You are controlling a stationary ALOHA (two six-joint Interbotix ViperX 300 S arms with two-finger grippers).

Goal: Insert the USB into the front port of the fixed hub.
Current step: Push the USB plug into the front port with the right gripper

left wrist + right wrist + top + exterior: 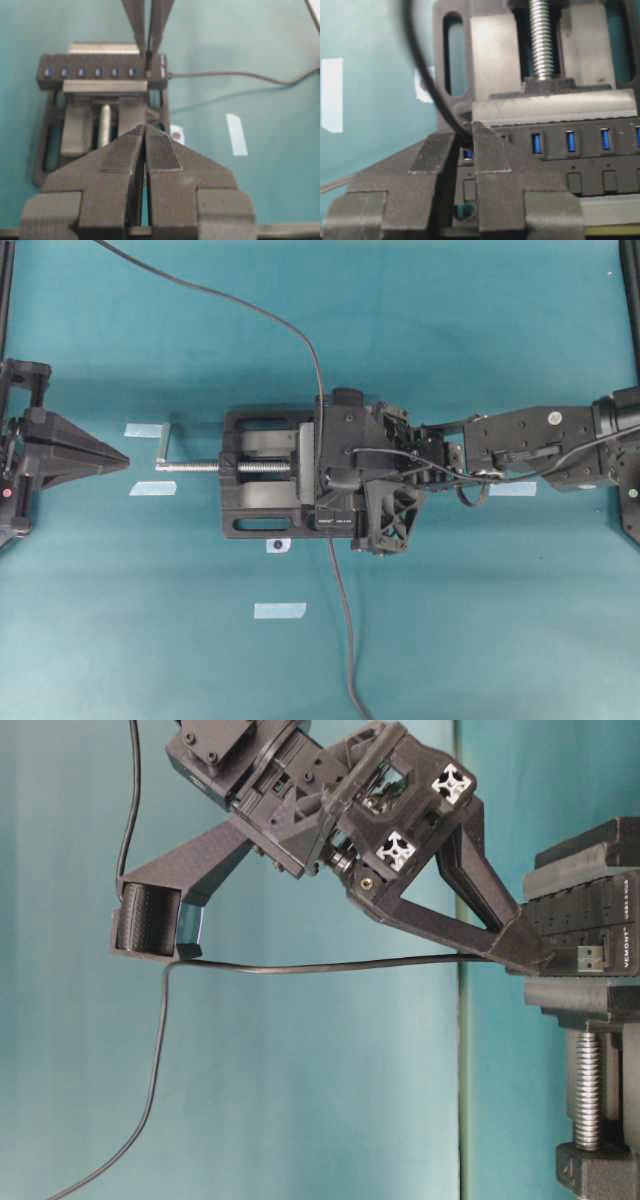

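The fixed hub [100,72] lies clamped across the vise, a black bar with a row of blue ports [570,141]. My right gripper [465,131] reaches down on its front end, shut on the small black USB [466,136]. The USB's dark cable [422,80] curls out of the fingertips. Blue of the end port [467,153] shows between the fingers just under the plug; how deep the plug sits I cannot tell. From table level the right gripper [530,955] touches the hub [585,910]. My left gripper [125,458] waits left of the vise, shut and empty, also seen close up [145,131].
The black vise [260,510] has a silver screw and crank [165,445] pointing at the left gripper. A dark cord [240,75] leaves the hub's front end. Another cord [250,310] runs to the top left. Pale tape strips [280,610] mark the teal mat.
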